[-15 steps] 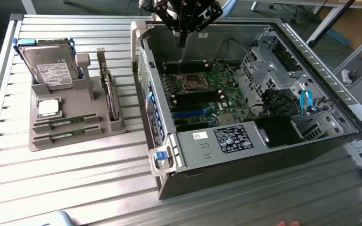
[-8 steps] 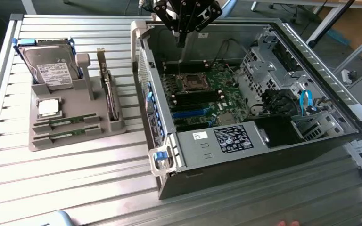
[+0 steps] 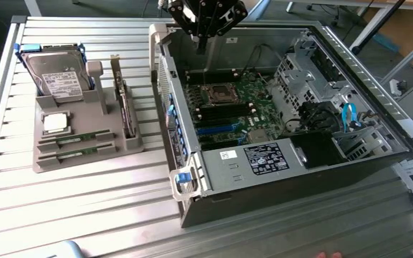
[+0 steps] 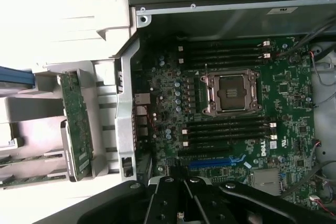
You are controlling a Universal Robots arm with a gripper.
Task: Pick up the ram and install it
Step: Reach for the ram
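Observation:
Two ram sticks (image 3: 76, 138) lie in slots at the front of the grey holder (image 3: 84, 161) on the exterior view's left; they appear as thin green strips (image 4: 23, 157) in the wrist view. My gripper (image 3: 201, 47) hangs shut and empty above the inside of the open computer case (image 3: 192, 134), well away from the ram. From the wrist, my gripper (image 4: 181, 205) looks down on the motherboard (image 4: 283, 82), with its bare processor socket (image 4: 231, 93) and dark memory slots (image 4: 226, 132) on both sides.
The holder also carries a hard drive (image 3: 59, 78), a silver processor chip (image 3: 54, 122) and an upright expansion card (image 3: 125, 107). Inside the case are a drive cage (image 3: 300, 75), cables (image 3: 346, 115) and a black power-supply block (image 3: 318, 150). The slatted metal table (image 3: 70, 209) lies around them.

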